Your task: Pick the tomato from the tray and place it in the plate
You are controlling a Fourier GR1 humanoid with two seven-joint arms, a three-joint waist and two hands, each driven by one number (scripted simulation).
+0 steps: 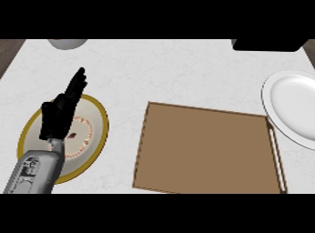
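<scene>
One head view looks steeply down on the white counter (187, 73), close enough that the brown tray (207, 150) fills the middle. The left forearm (36, 170) enters from the lower edge; a white plate (301, 109) is cut by the right edge.

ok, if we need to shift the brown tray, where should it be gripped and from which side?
Probably the tray's left edge, coming from the left. It is flat and wide, so only a thin edge can be pinched. Bare counter lies on that side, and the open left hand is nearest. The right edge sits close by the white plate.
</scene>
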